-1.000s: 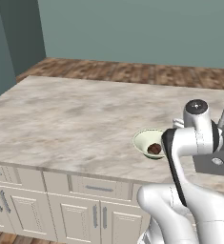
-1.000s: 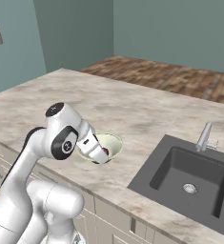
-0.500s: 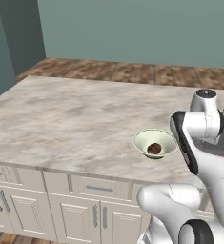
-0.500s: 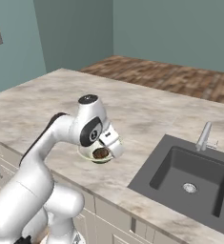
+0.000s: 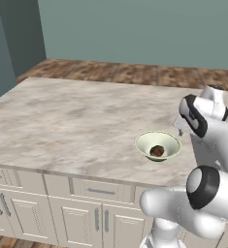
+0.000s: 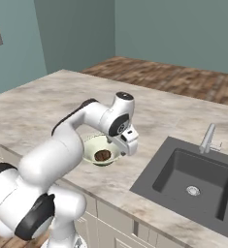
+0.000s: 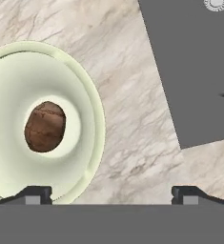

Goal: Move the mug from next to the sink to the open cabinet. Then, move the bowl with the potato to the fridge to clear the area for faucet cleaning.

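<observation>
The pale green-cream bowl [image 5: 165, 141] [image 6: 93, 147] [image 7: 80, 95] sits on the marble counter near its front edge, with the brown potato [image 5: 157, 150] [image 6: 103, 155] [image 7: 45, 126] in its middle. My gripper [image 6: 129, 147] [image 7: 111, 194] hangs open just above the counter, pointing down. It stands at the bowl's sink-side rim, one fingertip [image 7: 37, 193] over the rim and the other over bare counter. Nothing is between the fingers. The dark grey sink [image 6: 156, 169] [image 7: 194, 57] lies just beyond, with the silver faucet [image 6: 208, 139] behind it. The mug, the open cabinet and the fridge are out of view.
The marble island counter [image 5: 72, 121] [image 6: 42, 101] stretches wide to the left of the bowl. Cream drawers and doors [image 5: 93, 213] run under its front edge. Wood floor [image 5: 135, 72] and teal walls lie beyond.
The arm has swung from in front of the bowl toward the sink side, so the bowl and potato now show. The hand ends at the bowl's sink-side rim. The jaws stayed open.
</observation>
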### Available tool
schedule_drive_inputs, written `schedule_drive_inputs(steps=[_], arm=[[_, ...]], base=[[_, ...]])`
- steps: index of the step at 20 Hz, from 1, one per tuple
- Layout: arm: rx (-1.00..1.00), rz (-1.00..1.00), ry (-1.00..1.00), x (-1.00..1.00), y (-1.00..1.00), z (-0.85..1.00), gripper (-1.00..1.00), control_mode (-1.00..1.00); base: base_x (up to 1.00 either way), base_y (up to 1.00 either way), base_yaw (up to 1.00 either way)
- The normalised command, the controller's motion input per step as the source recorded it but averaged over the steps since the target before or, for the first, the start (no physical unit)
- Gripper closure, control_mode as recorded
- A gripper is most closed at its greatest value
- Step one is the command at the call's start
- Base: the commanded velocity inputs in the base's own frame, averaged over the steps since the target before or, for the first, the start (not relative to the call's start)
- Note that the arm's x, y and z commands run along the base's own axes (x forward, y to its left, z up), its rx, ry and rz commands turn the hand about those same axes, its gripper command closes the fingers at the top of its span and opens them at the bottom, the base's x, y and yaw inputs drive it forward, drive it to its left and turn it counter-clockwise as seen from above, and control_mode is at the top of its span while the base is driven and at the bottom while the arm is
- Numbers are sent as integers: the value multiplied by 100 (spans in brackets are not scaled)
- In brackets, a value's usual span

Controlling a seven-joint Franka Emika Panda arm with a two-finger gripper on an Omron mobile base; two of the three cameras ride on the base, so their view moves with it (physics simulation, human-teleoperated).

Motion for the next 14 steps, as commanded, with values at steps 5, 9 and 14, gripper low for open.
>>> schedule_drive_inputs(steps=[5,9,14], arm=[[19,0,-5,25,0,-51,-100,-100],[7,0,0,31,0,-37,-100,-100],[1,0,0,33,0,-31,-100,-100]], base=[[0,0,0],[0,0,0],[0,0,0]])
